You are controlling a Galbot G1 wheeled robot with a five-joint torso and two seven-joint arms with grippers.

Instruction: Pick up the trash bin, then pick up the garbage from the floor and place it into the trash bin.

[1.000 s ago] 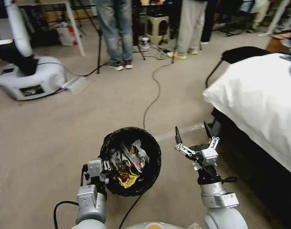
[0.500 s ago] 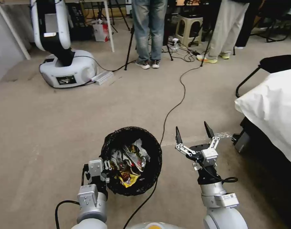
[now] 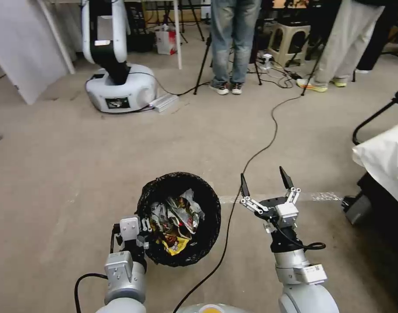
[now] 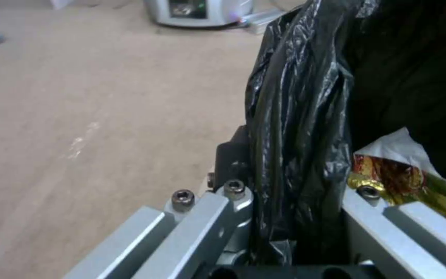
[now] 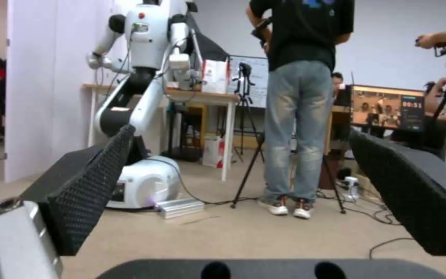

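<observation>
The trash bin (image 3: 207, 226), lined with a glossy black bag, hangs tilted in front of me, low in the head view. My left gripper (image 3: 142, 229) is shut on its left rim. In the left wrist view the crumpled black liner (image 4: 300, 116) is pinched in the left gripper (image 4: 295, 217). Garbage (image 3: 178, 219) lies inside the bin: silver, red and yellow snack wrappers, with a red-and-gold wrapper (image 4: 398, 180) beside the inner finger. To the bin's right my right gripper (image 3: 264, 178) points forward, open and holding nothing. Its black pads (image 5: 94, 186) stand wide apart.
A black cable (image 3: 259, 152) runs over the beige floor and passes to the right of the bin. Another robot on a white base (image 3: 120, 89) stands at the far left, next to a white panel (image 3: 20, 43). People's legs and tripods are at the back. A white-covered bed (image 3: 383, 158) is at the right.
The whole head view has slid to the right, so the camera has turned left. The bed has moved towards the right edge. Both grippers and the bin hold their places relative to me.
</observation>
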